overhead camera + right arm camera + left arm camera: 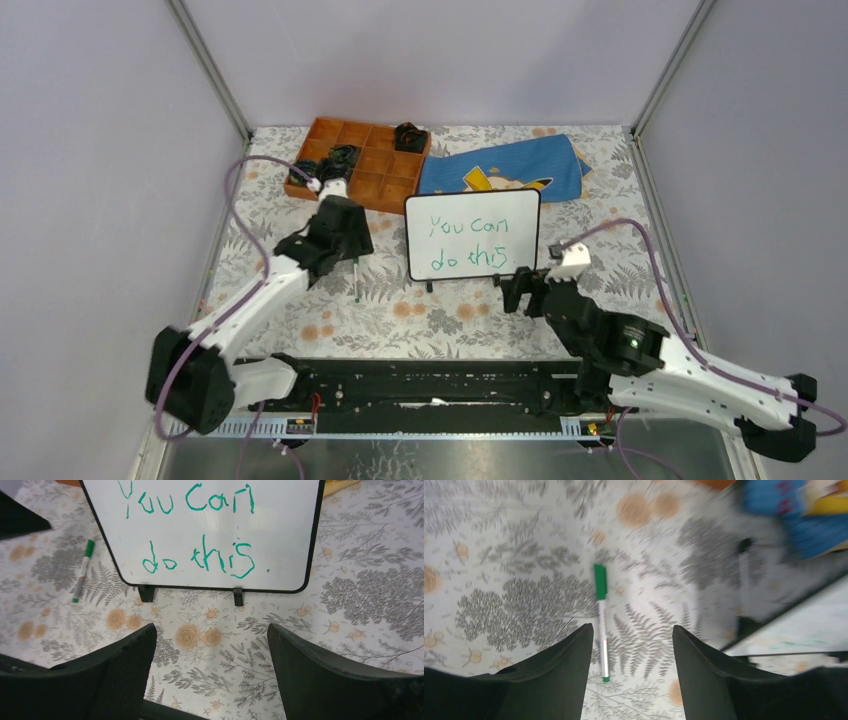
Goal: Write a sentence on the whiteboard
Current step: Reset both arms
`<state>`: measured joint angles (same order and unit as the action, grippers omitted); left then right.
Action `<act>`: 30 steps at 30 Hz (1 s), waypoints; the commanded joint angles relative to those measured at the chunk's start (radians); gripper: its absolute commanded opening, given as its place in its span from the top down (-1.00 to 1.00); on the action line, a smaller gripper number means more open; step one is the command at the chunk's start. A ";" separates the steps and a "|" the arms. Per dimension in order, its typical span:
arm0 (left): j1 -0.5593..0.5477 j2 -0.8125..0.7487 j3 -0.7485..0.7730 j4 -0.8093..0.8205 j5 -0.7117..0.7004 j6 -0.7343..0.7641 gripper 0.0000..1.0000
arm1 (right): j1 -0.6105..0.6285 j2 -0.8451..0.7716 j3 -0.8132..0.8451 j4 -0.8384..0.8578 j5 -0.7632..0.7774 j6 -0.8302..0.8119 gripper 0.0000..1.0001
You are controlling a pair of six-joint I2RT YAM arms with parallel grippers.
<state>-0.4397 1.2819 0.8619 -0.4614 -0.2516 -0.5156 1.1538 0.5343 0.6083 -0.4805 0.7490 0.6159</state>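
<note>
The whiteboard point(472, 222) stands upright on its two black feet in the middle of the floral table. The sentence point(470, 245) "You can do this." is on it in green, in two lines. A green-capped marker point(357, 281) lies flat on the table to the left of the board. My left gripper point(348, 256) moves well above the marker point(600, 611), open and empty; the pen shows close to its left finger. My right gripper point(520, 290) is raised in front of the board's right foot, open and empty. The right wrist view shows the board point(285, 525), the sentence point(220, 560) and the marker point(82, 572).
An orange compartment tray point(372, 187) with black items sits at the back left. A blue cloth point(505, 172) with a yellow print lies behind the board. Enclosure walls stand on both sides, and a black rail point(430, 385) runs along the near edge.
</note>
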 commanded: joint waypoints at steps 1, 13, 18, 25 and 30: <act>-0.022 -0.220 -0.033 0.155 -0.007 0.009 -0.35 | 0.006 0.149 0.116 0.087 0.106 -0.120 -0.78; -0.024 -0.544 -0.142 0.345 0.029 -0.030 -0.97 | -0.013 0.505 0.334 0.542 0.226 -0.423 -1.00; -0.024 -0.424 0.000 0.168 -0.159 -0.260 -0.97 | -0.103 0.682 0.576 0.429 0.126 -0.380 -1.00; -0.023 -0.289 0.155 0.080 -0.093 -0.261 -0.97 | -0.323 0.907 0.924 0.209 -0.074 -0.230 -1.00; -0.047 -0.200 0.295 -0.028 -0.201 -0.271 -0.97 | -0.515 1.035 1.222 -0.040 -0.122 -0.086 -1.00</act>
<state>-0.4648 1.0298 1.0409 -0.3893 -0.3363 -0.7559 0.7582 1.5295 1.6421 -0.3180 0.6777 0.3939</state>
